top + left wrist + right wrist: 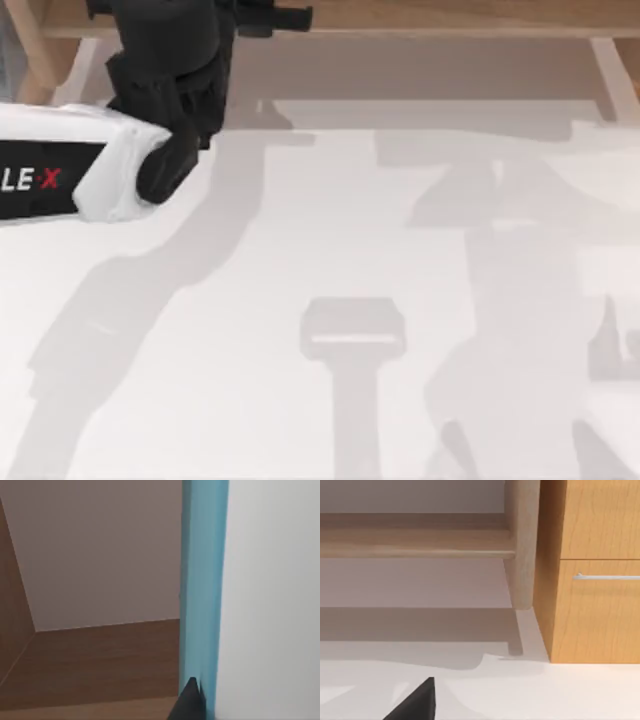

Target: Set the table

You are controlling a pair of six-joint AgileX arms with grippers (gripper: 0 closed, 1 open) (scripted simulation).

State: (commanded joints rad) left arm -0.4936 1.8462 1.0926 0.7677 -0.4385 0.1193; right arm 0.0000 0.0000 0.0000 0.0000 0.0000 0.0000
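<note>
One big white table (330,300) spreads across the whole scene, one wooden shelf frame (420,18) runs along its far edge, and one left arm (150,110) reaches from the far left toward that shelf.

Your table (300,300) is a smooth, matt white surface with no texture or marking. The shelf frame (400,15) behind it looks like pale, light-brown wood with faint grain. In your right wrist view, a cabinet (595,580) shows warmer, orange-toned wood grain with a satin metal handle (607,576). Your left arm (100,175) looks like glossy white and matt black plastic.
</note>
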